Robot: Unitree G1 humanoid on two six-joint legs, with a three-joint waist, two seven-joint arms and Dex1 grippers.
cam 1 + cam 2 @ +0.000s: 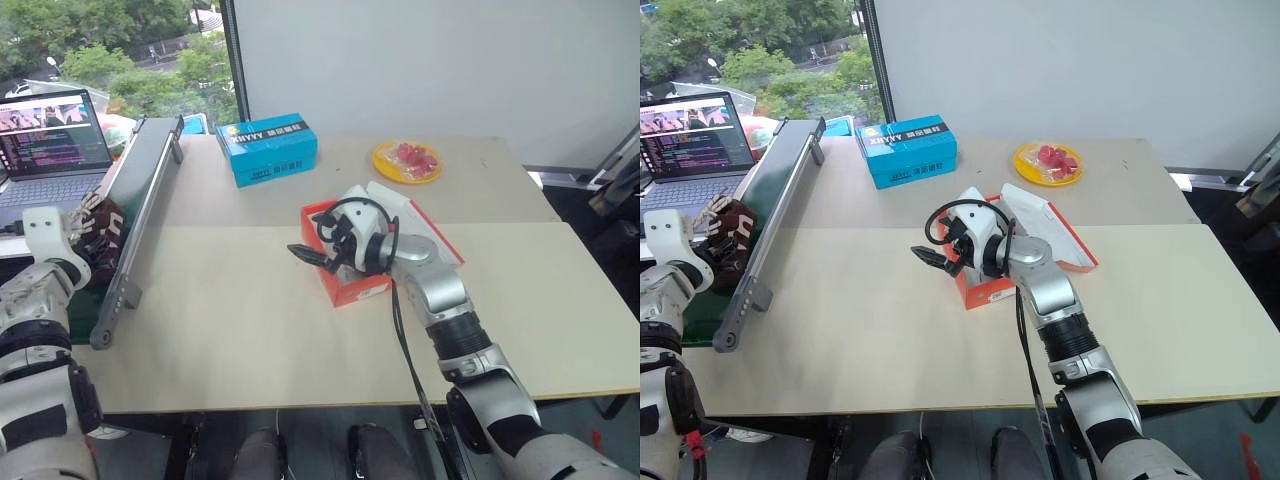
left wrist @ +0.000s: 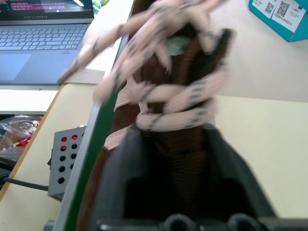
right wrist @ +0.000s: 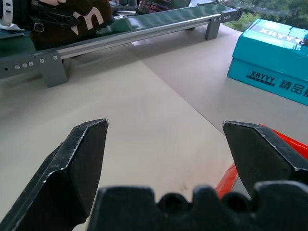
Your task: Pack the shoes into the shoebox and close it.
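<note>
While left gripper (image 1: 88, 232) clamps one shoe (image 1: 97, 237): one shoebox (image 1: 345, 287), right gripper (image 1: 318, 256) spread.

"XHYYY" on blue box (image 3: 272, 62)

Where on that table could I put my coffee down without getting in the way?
The near half of the table is bare, between the conveyor and the table's right edge. More room lies right of the red shoebox. It is crowded at the far edge: blue box, yellow plate. The right end effector hovers open beside the shoebox.
</note>
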